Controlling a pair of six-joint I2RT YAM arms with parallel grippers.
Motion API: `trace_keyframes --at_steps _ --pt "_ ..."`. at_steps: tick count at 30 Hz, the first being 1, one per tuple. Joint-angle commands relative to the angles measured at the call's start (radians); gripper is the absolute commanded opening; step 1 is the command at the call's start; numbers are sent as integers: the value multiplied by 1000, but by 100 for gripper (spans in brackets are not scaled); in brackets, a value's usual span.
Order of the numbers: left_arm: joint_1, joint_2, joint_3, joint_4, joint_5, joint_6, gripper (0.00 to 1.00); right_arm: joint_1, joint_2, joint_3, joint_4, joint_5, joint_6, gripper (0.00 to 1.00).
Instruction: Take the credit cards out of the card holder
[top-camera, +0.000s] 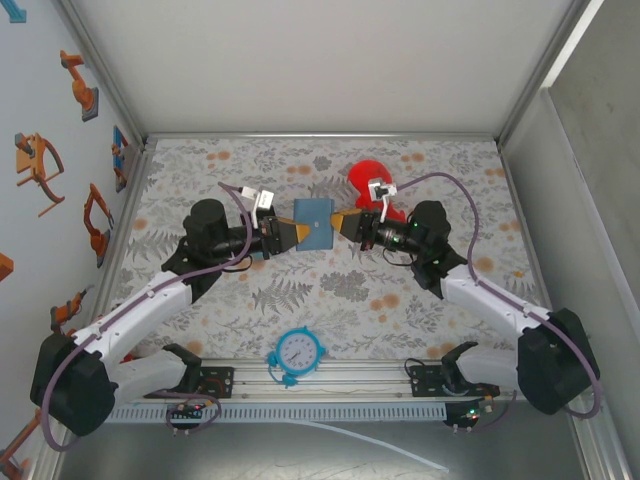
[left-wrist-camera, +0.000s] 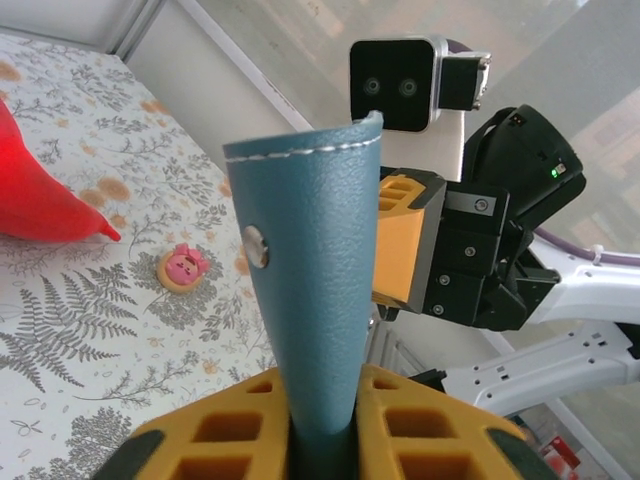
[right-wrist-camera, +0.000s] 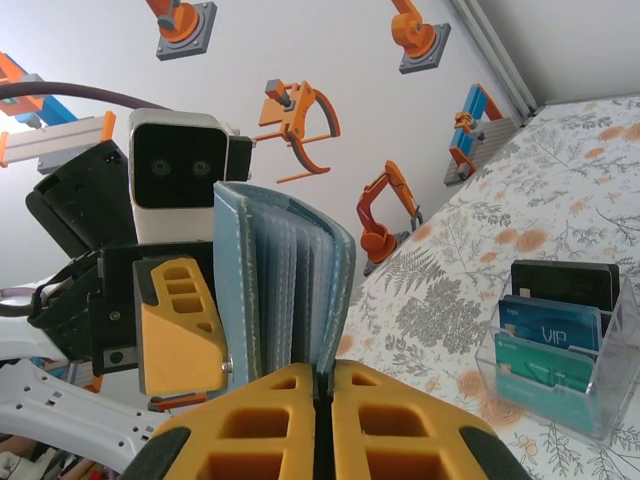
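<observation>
A: Holder position?
B: Holder (top-camera: 313, 222) is mid-table, at 12 o'clock from the clock (top-camera: 297, 352), spanning the gap between both arms.
A: Jaws?
B: Left gripper (left-wrist-camera: 320, 425) is clamped on its 9 o'clock edge and right gripper (right-wrist-camera: 318, 400) on its 3 o'clock edge. The flaps are slightly parted, with inner pockets showing in the right wrist view.
</observation>
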Motion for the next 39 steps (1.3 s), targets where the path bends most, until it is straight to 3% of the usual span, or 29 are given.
trace_keyframes --at_steps 1,3,10,12,20,32,39 --pt "-16 6 48 -62 -30 25 30 28 -56 7 6 -1 -19 0" --pt "-16 14 57 -100 -43 41 42 28 -74 14 -57 39 -36 0" --pt "-24 55 65 -97 -44 40 68 30 -135 24 -188 156 -66 0" --pt "-31 63 68 -88 -43 38 79 30 -150 19 -201 184 -66 0" --pt "-72 115 95 -61 -64 43 97 32 -167 20 -258 269 -57 0" --pt "-115 203 147 -96 -218 97 98 82 -148 105 -476 388 -123 0" --pt "-128 248 181 -128 -221 126 99 113 -138 144 -548 443 -142 0"
